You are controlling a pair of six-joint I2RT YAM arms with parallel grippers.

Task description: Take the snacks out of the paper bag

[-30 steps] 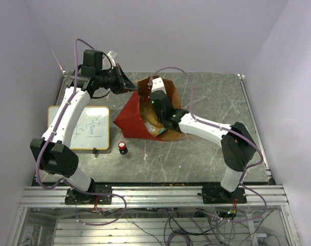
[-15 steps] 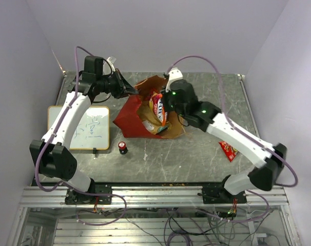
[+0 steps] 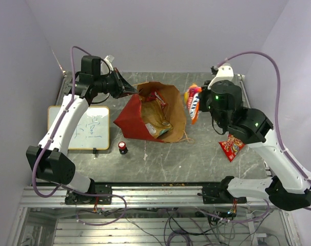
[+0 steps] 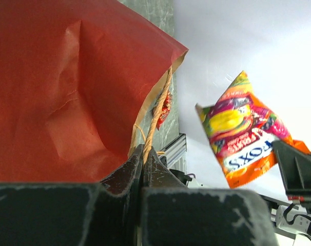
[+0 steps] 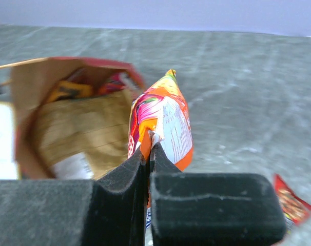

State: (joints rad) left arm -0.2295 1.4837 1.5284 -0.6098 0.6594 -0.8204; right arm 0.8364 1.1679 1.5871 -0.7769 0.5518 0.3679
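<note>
far left of the table: the white board (image 3: 88, 129) lies flat, and the small red-and-black cylinder (image 3: 123, 147) stands just off its near right corner; we leave both alone.
left gripper (image 4: 143, 154): the jaws are pressed together on the cord handle (image 4: 154, 120) at the bag's rim. we judge this hold props the mouth open, so it should neither slacken nor tug.
paper bag (image 3: 129, 119): it stands upright mid-table, red outside and kraft inside, with the mouth gaping upward.
inside the bag: we see more snacks, a red packet (image 3: 154, 96) near the far rim and a pale, teal-edged pack (image 3: 156, 129) lower down. we reckon the task is well short of done.
orange packet (image 3: 193, 102): it is out of the bag, hanging in the air just right of the rim.
right gripper (image 5: 148, 154): the fingers are closed on the packet's crimped top edge, a thin pinch.
small red packet (image 3: 231, 147): it lies on the table well right of the bag.
doing it well: we would carry the orange packet on to bare table right of the bag, lower it until its bottom rests, then let go, beside the red packet and not on it.
risk: the film is crinkly and slippery, so a quick swing could slide it out of the pinch.
</note>
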